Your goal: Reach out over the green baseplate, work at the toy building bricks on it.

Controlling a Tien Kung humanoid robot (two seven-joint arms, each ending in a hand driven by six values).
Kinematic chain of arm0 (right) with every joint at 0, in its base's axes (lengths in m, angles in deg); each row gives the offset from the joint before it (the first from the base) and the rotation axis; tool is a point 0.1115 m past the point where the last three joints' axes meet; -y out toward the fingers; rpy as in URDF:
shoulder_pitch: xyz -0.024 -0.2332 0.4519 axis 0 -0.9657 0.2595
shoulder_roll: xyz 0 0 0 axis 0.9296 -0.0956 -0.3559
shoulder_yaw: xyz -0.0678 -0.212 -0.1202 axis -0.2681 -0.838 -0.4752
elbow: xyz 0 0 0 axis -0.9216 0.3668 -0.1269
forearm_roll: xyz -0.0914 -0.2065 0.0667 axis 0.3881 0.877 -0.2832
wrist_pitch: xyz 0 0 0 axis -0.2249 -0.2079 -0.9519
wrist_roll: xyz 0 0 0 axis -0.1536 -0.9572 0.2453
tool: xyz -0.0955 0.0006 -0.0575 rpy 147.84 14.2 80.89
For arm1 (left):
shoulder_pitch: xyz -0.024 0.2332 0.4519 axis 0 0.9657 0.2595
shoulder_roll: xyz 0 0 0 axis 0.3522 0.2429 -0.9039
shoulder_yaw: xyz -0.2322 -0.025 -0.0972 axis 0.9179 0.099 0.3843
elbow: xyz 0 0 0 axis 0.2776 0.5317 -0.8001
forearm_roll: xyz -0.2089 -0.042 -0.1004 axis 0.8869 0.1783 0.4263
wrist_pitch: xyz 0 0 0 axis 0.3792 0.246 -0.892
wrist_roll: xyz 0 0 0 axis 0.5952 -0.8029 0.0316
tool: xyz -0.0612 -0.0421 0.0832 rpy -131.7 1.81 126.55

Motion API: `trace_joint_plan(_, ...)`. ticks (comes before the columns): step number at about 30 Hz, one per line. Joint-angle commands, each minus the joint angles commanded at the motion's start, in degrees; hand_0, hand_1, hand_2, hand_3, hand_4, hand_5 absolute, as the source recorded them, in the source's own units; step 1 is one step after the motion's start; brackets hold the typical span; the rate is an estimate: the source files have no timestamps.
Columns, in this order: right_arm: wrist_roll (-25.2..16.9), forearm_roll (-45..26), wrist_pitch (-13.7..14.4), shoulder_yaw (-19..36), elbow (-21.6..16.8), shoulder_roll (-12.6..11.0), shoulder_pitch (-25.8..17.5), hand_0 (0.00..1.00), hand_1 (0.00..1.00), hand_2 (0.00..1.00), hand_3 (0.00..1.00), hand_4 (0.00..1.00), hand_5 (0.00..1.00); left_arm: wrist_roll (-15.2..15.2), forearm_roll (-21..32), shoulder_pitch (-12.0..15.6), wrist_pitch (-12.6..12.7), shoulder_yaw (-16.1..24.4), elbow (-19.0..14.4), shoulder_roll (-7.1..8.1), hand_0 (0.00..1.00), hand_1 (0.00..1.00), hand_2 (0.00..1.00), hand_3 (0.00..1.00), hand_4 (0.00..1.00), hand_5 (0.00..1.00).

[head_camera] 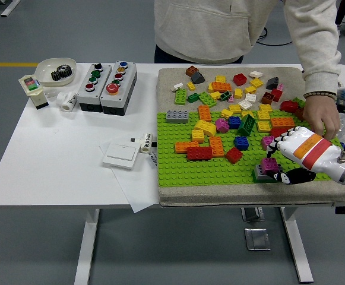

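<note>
Pressing the purple brick (269,164) down squarely is, I judge, the step in hand: the right hand (286,155) reaches in from the right over the green baseplate (220,169), its fingers curled around that brick, which sits on top of a grey brick (261,174) near the plate's front edge. To do it well, the brick's studs should line up before any push, and the force should go straight down so the grey brick does not skid. Just behind the robot's wrist a person's hand (320,119) rests on the plate, close enough to be bumped. Loose bricks crowd the far half; a red brick (234,155) and a blue brick (241,142) lie nearest. The left arm is not visible.
</note>
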Motion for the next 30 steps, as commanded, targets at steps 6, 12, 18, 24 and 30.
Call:
trace_joint_plan(6,-0.1,0.1,-0.1,0.1,0.5,-0.1,-0.1,0.455,0.497,0.534,0.49,0.678,0.39,-0.1,-0.3,0.0,0.0,0.1,0.0,0.0,0.6,0.687,0.653,0.548,0.563,0.609)
trace_joint_plan(12,-0.1,0.1,-0.2,0.3,0.8,-0.1,-0.2,0.455,0.498,0.534,0.49,0.68,0.386,0.0,0.0,-0.1,0.0,0.0,0.0,0.01,0.6,0.687,0.652,0.548,0.562,0.609)
trace_joint_plan(18,-0.1,0.1,-0.4,0.3,0.8,0.0,-0.3,0.453,0.498,0.535,0.491,0.681,0.385,0.1,0.2,-0.2,0.0,-0.2,0.0,-0.02,0.601,0.687,0.653,0.548,0.562,0.61)
trace_joint_plan(24,-0.2,0.0,-0.4,0.1,0.9,0.2,-0.1,0.454,0.498,0.535,0.491,0.681,0.382,0.1,0.3,-0.2,0.0,-0.3,0.0,-0.01,0.601,0.688,0.653,0.548,0.562,0.61)
trace_joint_plan(30,-0.1,0.1,-0.5,-0.1,1.2,0.3,-0.1,0.454,0.498,0.535,0.491,0.681,0.381,0.2,0.5,-0.3,-0.1,-0.3,0.0,0.0,0.6,0.687,0.653,0.548,0.562,0.609)
